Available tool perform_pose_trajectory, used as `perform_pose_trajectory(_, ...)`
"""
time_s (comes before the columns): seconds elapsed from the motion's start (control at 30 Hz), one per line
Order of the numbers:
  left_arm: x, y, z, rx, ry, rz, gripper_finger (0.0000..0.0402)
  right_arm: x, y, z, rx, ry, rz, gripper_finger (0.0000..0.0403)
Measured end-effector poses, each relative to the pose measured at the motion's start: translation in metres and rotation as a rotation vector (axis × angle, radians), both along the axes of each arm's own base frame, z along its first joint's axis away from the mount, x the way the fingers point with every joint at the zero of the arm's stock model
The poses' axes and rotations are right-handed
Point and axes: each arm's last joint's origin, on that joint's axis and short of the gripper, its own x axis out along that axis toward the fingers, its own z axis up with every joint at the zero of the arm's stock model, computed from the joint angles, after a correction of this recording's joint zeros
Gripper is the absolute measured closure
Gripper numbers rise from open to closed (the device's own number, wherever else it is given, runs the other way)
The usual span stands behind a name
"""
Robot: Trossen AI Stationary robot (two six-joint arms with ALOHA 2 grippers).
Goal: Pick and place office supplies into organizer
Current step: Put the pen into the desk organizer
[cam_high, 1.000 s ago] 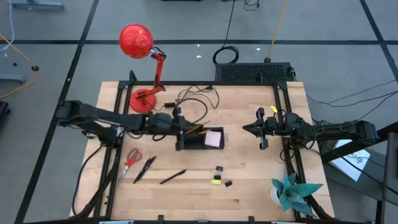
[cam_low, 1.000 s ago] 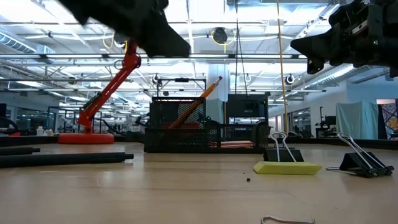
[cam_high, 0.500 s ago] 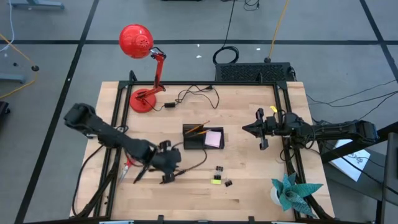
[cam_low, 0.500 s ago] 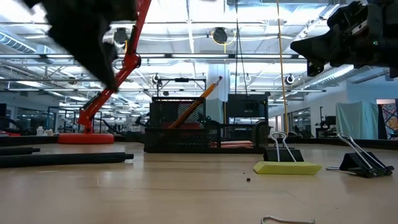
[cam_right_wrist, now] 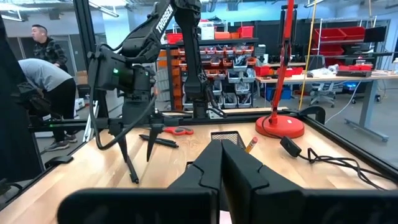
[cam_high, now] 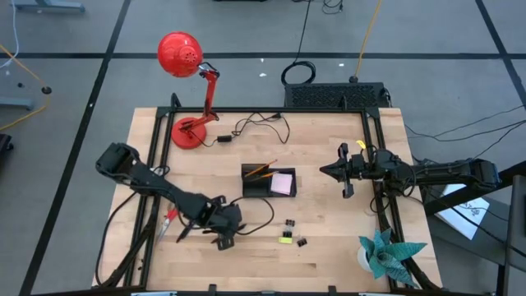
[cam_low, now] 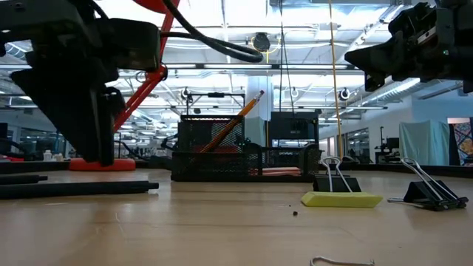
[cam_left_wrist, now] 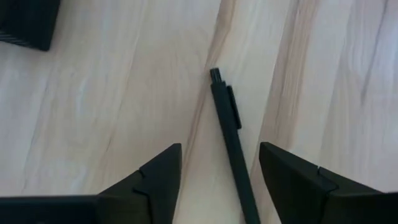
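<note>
Most of the supplies are still loose on the counter (cam_high: 329, 263), as I read it. Going from the left: red-handled scissors (cam_high: 173, 210) and a black pen (cam_high: 191, 222) lie untouched, then my left tool (cam_high: 224, 238) hangs with fingers spread astride another pen (cam_left_wrist: 231, 143) (not yet gripped). Mid-counter the organizer (cam_high: 269, 182) holds orange pencils (cam_high: 261, 171) and the pink sticky-note pad (cam_high: 283, 182). Binder clips (cam_high: 290, 224) and the yellow-green piece (cam_high: 285, 238) wait nearer me. My right tool (cam_high: 326, 170) idles, pressed together, beside the organizer.
</note>
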Motion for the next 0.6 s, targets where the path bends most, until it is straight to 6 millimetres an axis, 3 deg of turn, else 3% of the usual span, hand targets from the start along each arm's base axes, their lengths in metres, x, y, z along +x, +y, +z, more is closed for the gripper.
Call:
perform_pose_trajectory(0.17, 0.004, -0.001, -0.001, -0.016, -0.027, 0.028, 0.0166, 0.0, 0.0, 0.0, -0.017, 0.0, -0.002, 0.0399)
perform_pose_trajectory(0.43, 0.008, -0.007, -0.036, 0.034, 0.069, 0.012, 0.0184, 0.0, 0.0, -0.001, -0.018, 0.006, -0.002, 0.0399)
perform_pose_trajectory(0.6, 0.008, -0.008, -0.045, 0.075, 0.095, 0.012, 0.021, 0.0, 0.0, -0.001, -0.017, 0.011, -0.002, 0.0399)
